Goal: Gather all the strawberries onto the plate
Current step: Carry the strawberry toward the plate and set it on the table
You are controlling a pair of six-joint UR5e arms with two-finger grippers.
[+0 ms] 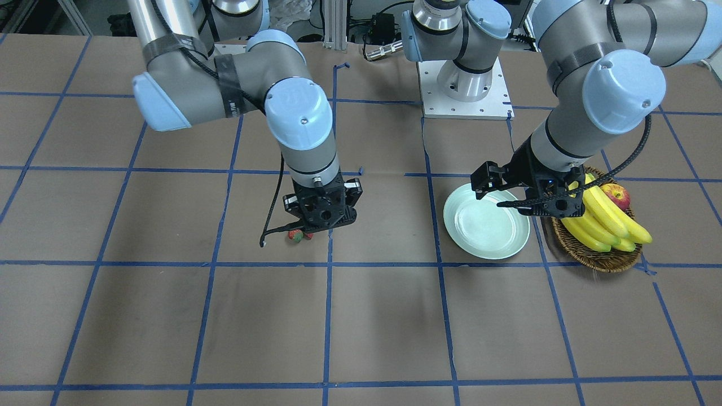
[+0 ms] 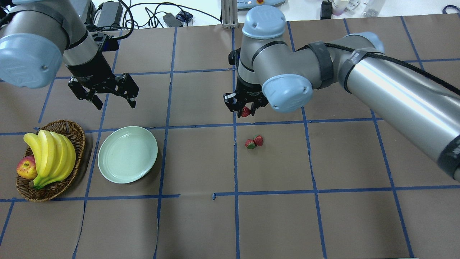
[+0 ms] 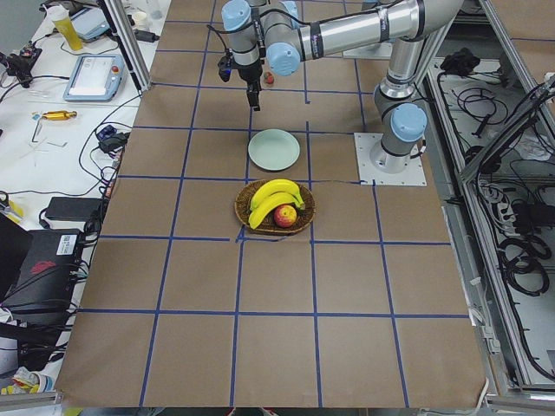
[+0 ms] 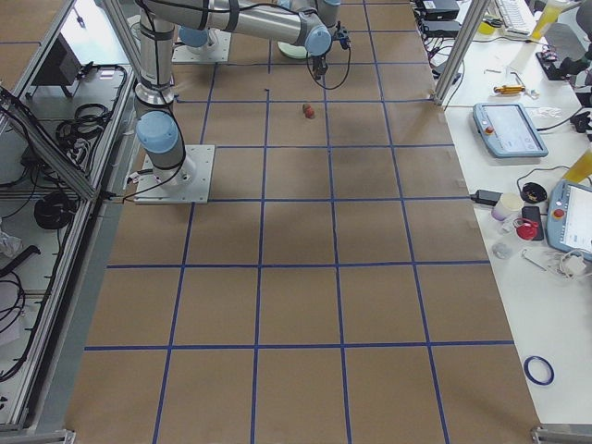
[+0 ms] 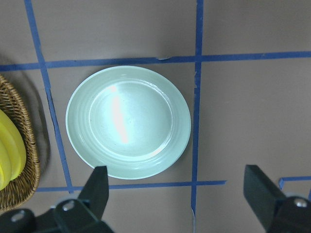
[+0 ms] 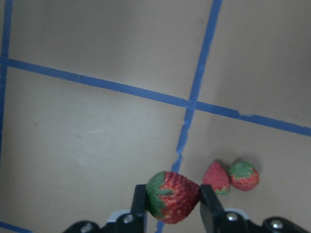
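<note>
One strawberry [image 2: 245, 112] is pinched in the right gripper [image 2: 246, 113] in the overhead view. It is raised over the two loose strawberries [image 2: 254, 141], which lie touching on the table, well apart from the plate [image 2: 107, 169]. The plate holds nothing. The wicker basket [image 2: 79, 133] just beside it holds bananas [image 2: 50, 154] and an apple [image 2: 26, 168]. The left gripper [image 2: 115, 104] hangs spread and empty near the plate.

Seen from the front, that spread claw overlaps the plate's rim, though its height is hard to judge. A carry across could brush it.

The right wrist view shows the berry clamped by its flanks. It is rounded and tapering, so it might slip out sideways if the grip slackens.

The left wrist view shows a bare, glossy, shallow dish. A berry let go from high up could bounce or roll over the rim.

The side views add little, since the berries are only small red spots there.
</note>
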